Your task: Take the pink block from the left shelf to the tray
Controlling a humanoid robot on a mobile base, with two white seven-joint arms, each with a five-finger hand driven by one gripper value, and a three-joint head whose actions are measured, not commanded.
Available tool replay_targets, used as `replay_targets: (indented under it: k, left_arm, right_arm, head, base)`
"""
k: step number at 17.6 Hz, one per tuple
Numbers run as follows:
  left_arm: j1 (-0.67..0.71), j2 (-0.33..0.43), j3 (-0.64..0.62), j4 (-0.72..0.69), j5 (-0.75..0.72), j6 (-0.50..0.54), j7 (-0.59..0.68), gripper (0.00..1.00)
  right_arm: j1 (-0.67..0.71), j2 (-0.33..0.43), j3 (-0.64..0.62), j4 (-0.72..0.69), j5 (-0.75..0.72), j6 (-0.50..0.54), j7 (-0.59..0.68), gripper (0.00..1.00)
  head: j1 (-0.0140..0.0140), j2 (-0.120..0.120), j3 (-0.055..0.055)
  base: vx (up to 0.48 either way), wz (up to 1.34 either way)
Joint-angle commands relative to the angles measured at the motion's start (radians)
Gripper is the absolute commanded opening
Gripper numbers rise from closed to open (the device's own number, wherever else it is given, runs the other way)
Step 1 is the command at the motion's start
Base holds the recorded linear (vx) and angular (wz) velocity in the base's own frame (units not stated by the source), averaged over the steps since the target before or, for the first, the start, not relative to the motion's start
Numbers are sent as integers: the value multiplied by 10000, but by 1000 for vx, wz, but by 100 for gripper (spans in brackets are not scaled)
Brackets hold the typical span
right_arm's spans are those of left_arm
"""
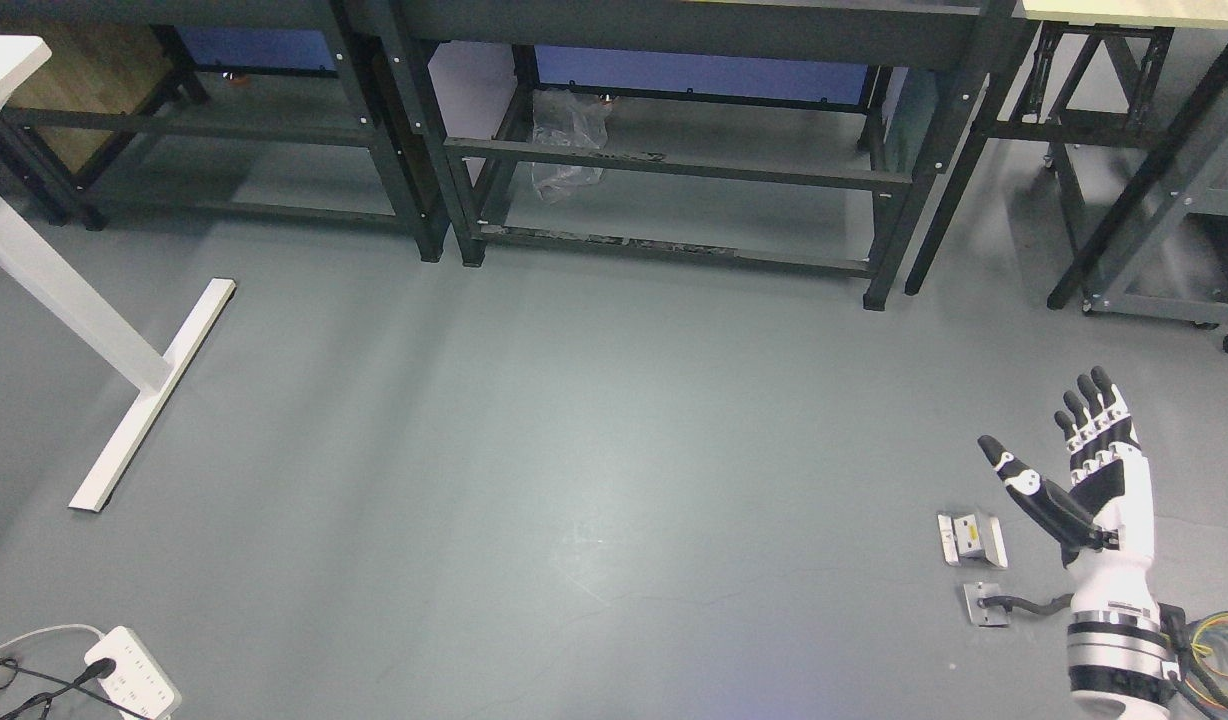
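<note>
The right hand [1089, 480] comes up from the bottom right corner; its fingers [1092, 405] are straight and spread, the thumb sticks out to the side, and it holds nothing; below the thumb, two small metal boxes [971, 540] lie on the grey floor [594, 450]; far past the fingertips stand dark racks [674, 170] with a clear plastic bag [569, 145] under one; well away on the thumb's side is a white table leg [124, 390], and a white power strip [134, 685] lies in the bottom corner; I cannot see the pink block or the tray here.
</note>
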Motion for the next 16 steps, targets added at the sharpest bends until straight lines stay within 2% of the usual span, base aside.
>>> replay_targets:
  k: [1, 16]
  left_arm:
    - [0, 175, 0, -175, 77, 8, 3, 100]
    - [0, 175, 0, -175, 77, 8, 3, 100]
  right_arm:
    - [0, -175, 10, -4, 0, -6, 5, 100]
    - [-15, -175, 10, -65, 0, -6, 5, 100]
  head:
    - [0, 0, 0]
    - [0, 0, 0]
  base:
    - [-35, 137]
    - [-11, 33]
